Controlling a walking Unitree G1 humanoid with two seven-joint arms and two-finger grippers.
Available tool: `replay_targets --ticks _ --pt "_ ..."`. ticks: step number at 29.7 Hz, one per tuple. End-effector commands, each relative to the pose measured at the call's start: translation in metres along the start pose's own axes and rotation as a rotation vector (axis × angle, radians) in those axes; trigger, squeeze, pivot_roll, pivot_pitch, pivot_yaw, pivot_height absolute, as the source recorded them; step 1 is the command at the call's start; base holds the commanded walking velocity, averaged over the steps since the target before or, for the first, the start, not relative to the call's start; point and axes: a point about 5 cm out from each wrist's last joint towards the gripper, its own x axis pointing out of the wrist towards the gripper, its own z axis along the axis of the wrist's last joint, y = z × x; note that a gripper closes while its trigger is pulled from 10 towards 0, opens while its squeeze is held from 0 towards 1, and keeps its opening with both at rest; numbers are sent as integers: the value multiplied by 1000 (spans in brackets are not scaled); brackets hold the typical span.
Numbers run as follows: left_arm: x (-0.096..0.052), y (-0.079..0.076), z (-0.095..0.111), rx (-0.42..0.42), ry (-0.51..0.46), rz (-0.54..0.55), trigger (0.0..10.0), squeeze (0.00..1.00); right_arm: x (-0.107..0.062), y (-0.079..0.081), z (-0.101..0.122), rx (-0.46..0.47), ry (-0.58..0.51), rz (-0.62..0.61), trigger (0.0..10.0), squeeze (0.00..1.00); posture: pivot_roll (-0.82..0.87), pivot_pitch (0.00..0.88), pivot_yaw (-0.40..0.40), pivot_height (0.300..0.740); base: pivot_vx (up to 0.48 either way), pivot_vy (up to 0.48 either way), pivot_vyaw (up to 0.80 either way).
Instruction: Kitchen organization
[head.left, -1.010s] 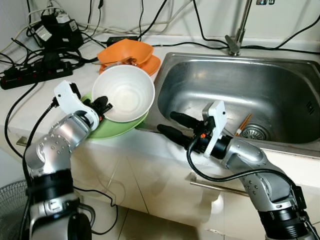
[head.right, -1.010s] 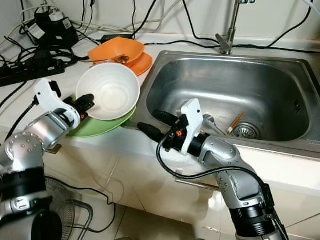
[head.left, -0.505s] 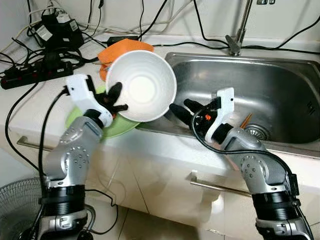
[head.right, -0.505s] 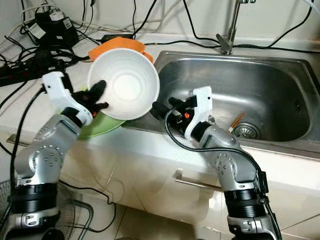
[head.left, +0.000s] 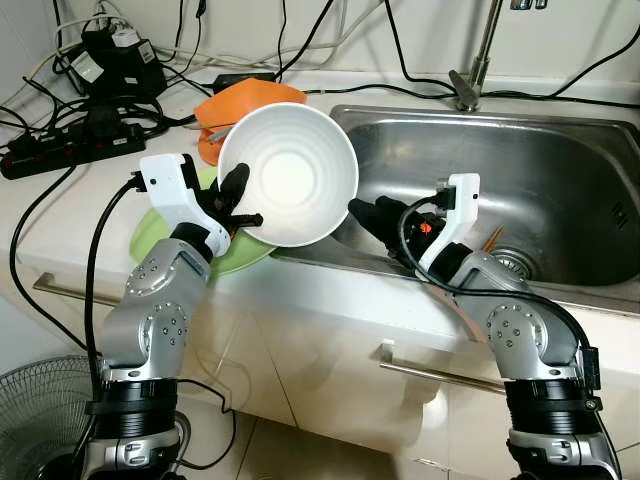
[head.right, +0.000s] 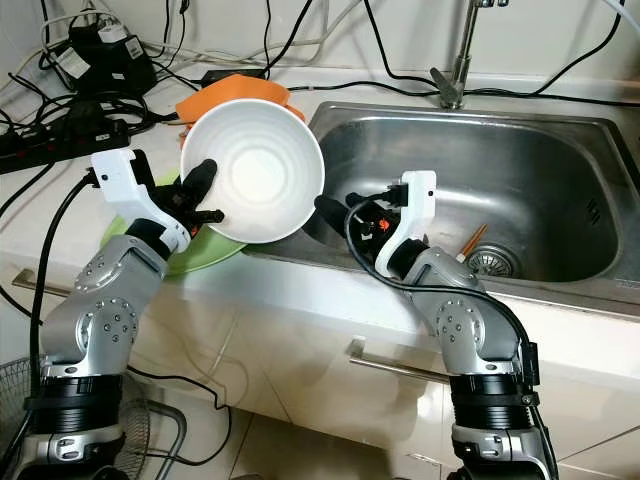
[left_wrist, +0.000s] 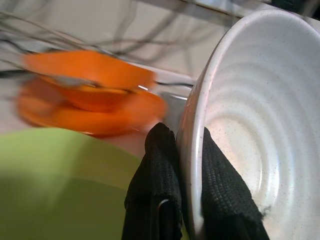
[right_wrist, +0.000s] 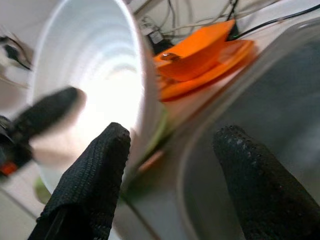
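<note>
White bowl (head.left: 288, 173) lifted off the bench (head.left: 60, 215), tilted on its side with the opening turned toward the camera, hanging above the left edge of the sink (head.left: 520, 170). Left pincer (left_wrist: 189, 190) clamped on the rim of the bowl, one finger (left_wrist: 157, 180) on the outside wall and the other on the inside, as seen in the left wrist view. In the head views, the left pincer at the lower left part of the bowl's rim, with the silver left arm rising from below.

Green plate (head.left: 165, 225) lying flat on the bench just under and behind the bowl, near the front edge. Behind it, orange bowl (head.left: 250, 103) sitting on an orange plate (right_wrist: 210, 72), with what looks like a metal utensil resting in the orange bowl. Further left on the bench, black power strip (head.left: 70, 150) and a tangle of black cables (head.left: 110, 60).

Right pincer (right_wrist: 175, 165) spread wide, holding nothing, pointing toward the white bowl from the sink side, close to its lower right wall; contact cannot be told from these views. Right arm reaching over the front rim of the sink. Inside the sink, drain (head.left: 508, 265) and an orange stick-like thing (head.left: 489, 246) lying beside it. Faucet (head.left: 478, 60) standing at the back edge of the sink.
</note>
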Motion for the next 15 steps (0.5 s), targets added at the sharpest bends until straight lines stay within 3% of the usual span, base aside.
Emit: replay_targets --ticks 1,6,14,15 --pt "1 -7 0 7 -3 -49 0 0 5 8 6 16 -13 41 10000 0 -55 33 111 740 0 0 0" --pt "1 -6 1 7 -11 -45 0 0 -1 18 20 71 -117 152 10000 0 -56 35 111 740 0 0 0" --pt "0 -8 2 9 -19 -55 0 0 2 15 11 64 -61 113 10000 0 -53 34 108 740 0 0 0" --pt "0 -9 2 10 -20 -57 0 0 2 13 9 62 -44 101 6157 0 -52 34 109 740 0 0 0"
